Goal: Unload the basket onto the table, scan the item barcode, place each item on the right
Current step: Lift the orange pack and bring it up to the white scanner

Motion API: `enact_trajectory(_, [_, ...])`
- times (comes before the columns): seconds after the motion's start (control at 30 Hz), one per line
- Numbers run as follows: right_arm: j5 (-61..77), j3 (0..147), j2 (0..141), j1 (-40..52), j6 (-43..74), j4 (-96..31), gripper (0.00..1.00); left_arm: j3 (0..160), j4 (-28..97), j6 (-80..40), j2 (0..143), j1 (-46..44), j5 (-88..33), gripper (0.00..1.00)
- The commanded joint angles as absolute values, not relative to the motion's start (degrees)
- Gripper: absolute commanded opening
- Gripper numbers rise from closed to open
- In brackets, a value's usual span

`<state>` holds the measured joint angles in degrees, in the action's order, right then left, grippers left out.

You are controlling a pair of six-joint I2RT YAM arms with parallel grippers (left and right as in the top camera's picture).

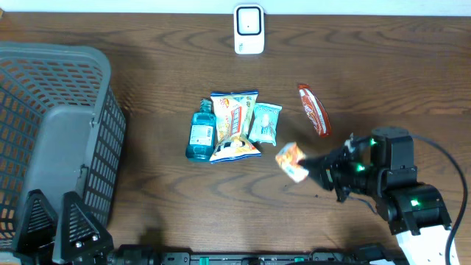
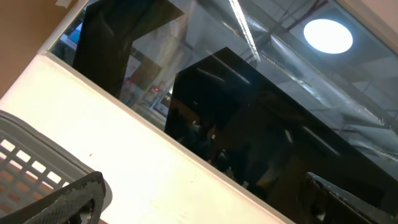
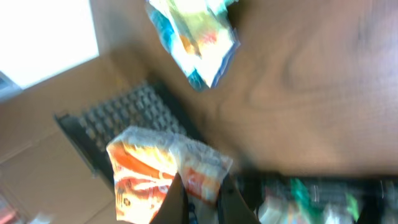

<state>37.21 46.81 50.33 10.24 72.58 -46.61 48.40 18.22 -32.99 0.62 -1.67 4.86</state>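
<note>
Basket [image 1: 73, 53] sits far left. Left gripper [image 1: 53, 221] is at its near corner, jaws spread wide, holding nothing. Centre cluster: blue bottle [image 1: 200, 131], snack bag [image 1: 234, 125] and teal packet [image 1: 264, 123], touching side by side. Scanner [image 1: 249, 29] stands at the far edge, centre. Orange packet [image 1: 291, 160], the item to scan, looks lifted just right of the cluster. Right gripper [image 1: 309, 165] pinches it by one edge, jaws closed tight. Red packet [image 1: 313, 110] lies farther back. Risk: the thin edge grip could let the packet swing or slip on the way to the scanner. Can't tell which side has the barcode, so it may face away.
</note>
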Motion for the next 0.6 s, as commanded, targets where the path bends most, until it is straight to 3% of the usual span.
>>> enact_trajectory(0.0, [19.53, 46.70, 51.42, 13.63, 70.72, -40.95, 0.01, 48.03, 18.17, -33.39, 0.16, -1.91, 5.15, 0.98])
enact_trajectory(0.27, [-11.14, 46.70, 65.39, 24.23, 50.06, -14.04, 0.01, 45.19, 19.25, -33.56, 0.16, -1.91, 5.17, 0.98])
enact_trajectory(0.57, [-14.50, 46.81, 95.94, 26.46, 22.96, 38.00, 0.01, 43.81, 19.25, -33.52, 0.14, -1.91, 5.19, 0.98])
